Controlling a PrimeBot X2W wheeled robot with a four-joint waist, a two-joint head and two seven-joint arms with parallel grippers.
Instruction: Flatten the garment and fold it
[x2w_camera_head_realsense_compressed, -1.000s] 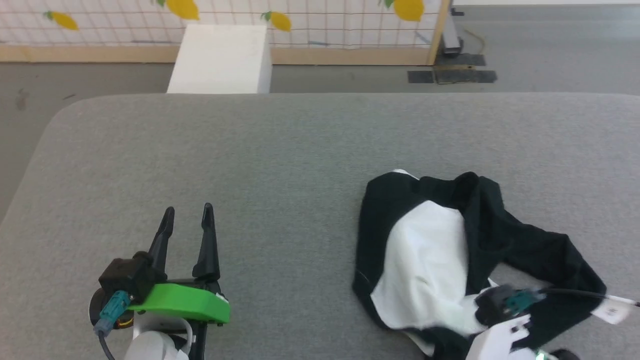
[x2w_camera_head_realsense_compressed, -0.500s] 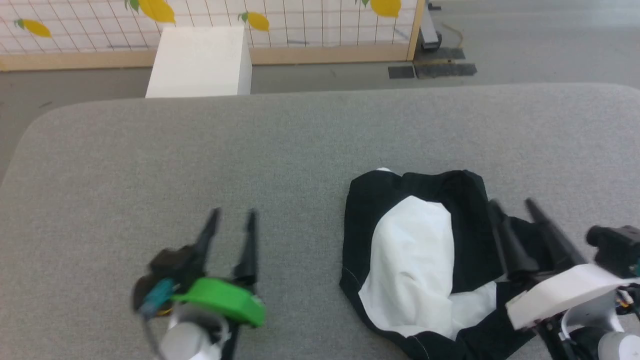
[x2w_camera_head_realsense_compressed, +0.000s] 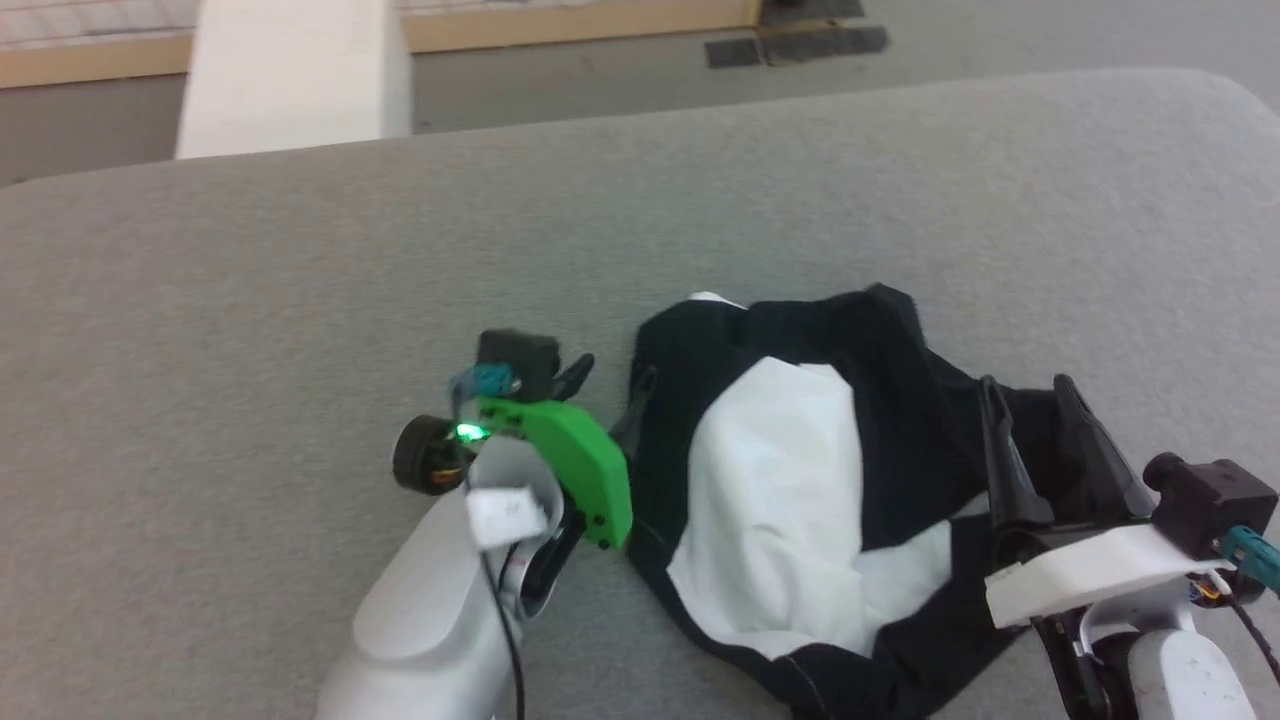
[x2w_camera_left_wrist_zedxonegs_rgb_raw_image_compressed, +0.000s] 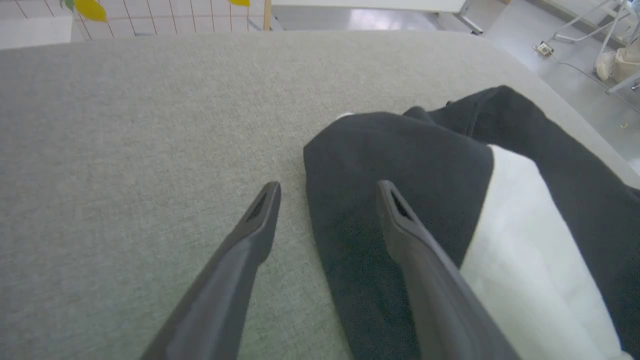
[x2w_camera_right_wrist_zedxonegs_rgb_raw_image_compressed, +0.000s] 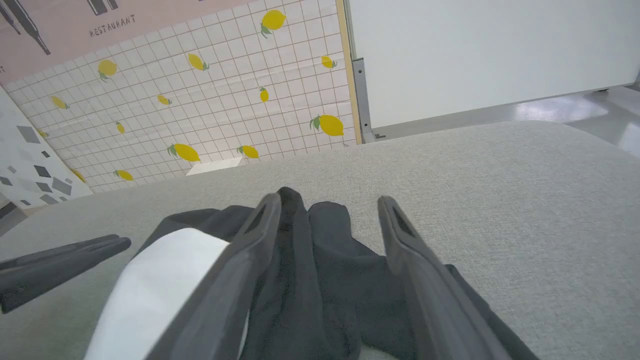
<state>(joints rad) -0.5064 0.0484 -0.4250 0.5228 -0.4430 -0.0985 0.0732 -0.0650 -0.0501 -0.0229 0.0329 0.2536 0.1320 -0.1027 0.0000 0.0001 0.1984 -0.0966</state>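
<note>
The garment (x2w_camera_head_realsense_compressed: 770, 480) lies crumpled on the grey table (x2w_camera_head_realsense_compressed: 300, 280), right of the middle, a white panel ringed by black cloth. My left gripper (x2w_camera_head_realsense_compressed: 615, 375) is open at its left edge. In the left wrist view this gripper (x2w_camera_left_wrist_zedxonegs_rgb_raw_image_compressed: 327, 186) straddles that edge: one finger over bare table, the other over the black cloth (x2w_camera_left_wrist_zedxonegs_rgb_raw_image_compressed: 425, 150). My right gripper (x2w_camera_head_realsense_compressed: 1027, 385) is open over the black folds on the garment's right side. The right wrist view shows the gripper (x2w_camera_right_wrist_zedxonegs_rgb_raw_image_compressed: 328, 200) with dark cloth (x2w_camera_right_wrist_zedxonegs_rgb_raw_image_compressed: 325, 250) beneath and between its fingers, nothing held.
A white box (x2w_camera_head_realsense_compressed: 290, 70) stands on the floor beyond the table's far edge. The table's rounded far-right corner (x2w_camera_head_realsense_compressed: 1240, 100) is well away from the garment. A lemon-patterned tiled wall (x2w_camera_right_wrist_zedxonegs_rgb_raw_image_compressed: 200, 100) lies behind. The left gripper's finger (x2w_camera_right_wrist_zedxonegs_rgb_raw_image_compressed: 65, 265) crosses the right wrist view's left side.
The head camera has tilted down and shifted. My left gripper moved right, up to the garment's left edge. My right gripper opened, let go of the cloth and now points across the black folds.
</note>
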